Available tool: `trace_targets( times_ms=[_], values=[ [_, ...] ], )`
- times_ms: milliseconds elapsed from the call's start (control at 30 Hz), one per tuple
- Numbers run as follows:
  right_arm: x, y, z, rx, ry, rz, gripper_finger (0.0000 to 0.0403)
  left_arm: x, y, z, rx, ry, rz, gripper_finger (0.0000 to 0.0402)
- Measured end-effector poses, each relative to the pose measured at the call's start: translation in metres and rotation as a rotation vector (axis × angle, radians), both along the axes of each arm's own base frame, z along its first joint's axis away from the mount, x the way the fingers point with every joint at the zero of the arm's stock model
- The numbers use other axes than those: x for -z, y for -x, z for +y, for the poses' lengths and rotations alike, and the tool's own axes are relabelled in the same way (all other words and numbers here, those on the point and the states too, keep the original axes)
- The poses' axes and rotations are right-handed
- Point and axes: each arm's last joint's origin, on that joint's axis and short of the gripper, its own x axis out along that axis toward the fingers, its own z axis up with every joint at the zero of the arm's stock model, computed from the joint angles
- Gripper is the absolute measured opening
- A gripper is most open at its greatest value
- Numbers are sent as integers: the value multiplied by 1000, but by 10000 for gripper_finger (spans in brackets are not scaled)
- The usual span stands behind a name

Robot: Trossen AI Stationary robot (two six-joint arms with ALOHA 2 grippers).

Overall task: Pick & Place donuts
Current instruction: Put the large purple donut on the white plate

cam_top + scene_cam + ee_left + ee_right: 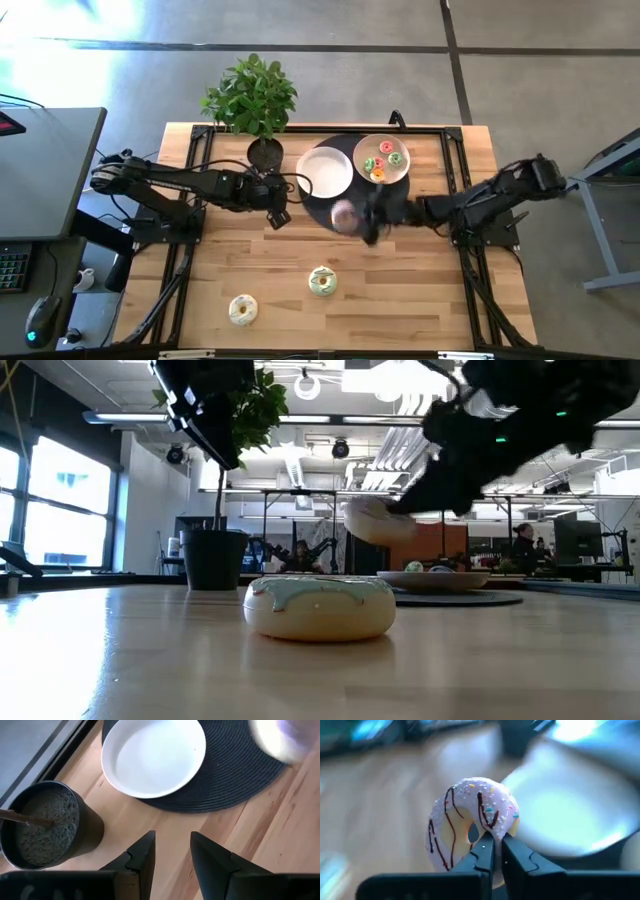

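Right gripper (pixel 492 851) is clamped on the rim of the pink donut (pixel 470 822), fingers pinching the ring wall so the donut hangs roughly level. In the high view the donut (pixel 345 216) is carried above the dark mat (pixel 322 208), at about 5 o'clock from the white plate (pixel 325 171). The low view confirms it is airborne, clear of the table. Judgement: the edge grip suits a ring shape, and the raised carry keeps it clear of the plate rim on approach. The white plate looks the likely destination, being empty and nearest.

Left gripper (pixel 277 215) waits at 8 o'clock of the white plate, near the plant pot (pixel 264 153). Its fingers (pixel 142 855) stand apart with nothing between them.

The second plate (pixel 381 160), at 3 o'clock of the white one, holds the tiny donuts (pixel 384 160); their exact count cannot be read. Judgement: the small ones are sorted there and the large ones go elsewhere.

Green-cream donut (pixel 322 281) lies flat on the table (pixel 430 300) toward the near edge, and the pale yellow donut (pixel 242 309) sits at 8 o'clock of it, well apart. Both await pickup.

Risk: the thin rim grip could let the donut swing or slip on release.
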Motion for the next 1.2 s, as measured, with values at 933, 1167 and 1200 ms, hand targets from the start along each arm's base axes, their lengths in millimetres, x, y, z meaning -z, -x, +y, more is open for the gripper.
trace_targets(
  times_ms=[933, 1167, 1200],
  values=[
    [22, -103, -182, 340, -46, 264, 23, -1, -2, 0, 30, -22, -6, 120],
    [19, -107, -184, 274, -1, 302, 61, -1, -2, 0, 30, -21, -4, 120],
    [19, -107, -184, 255, -6, 305, 69, -1, -2, 0, 30, -21, -5, 120]
  ],
)
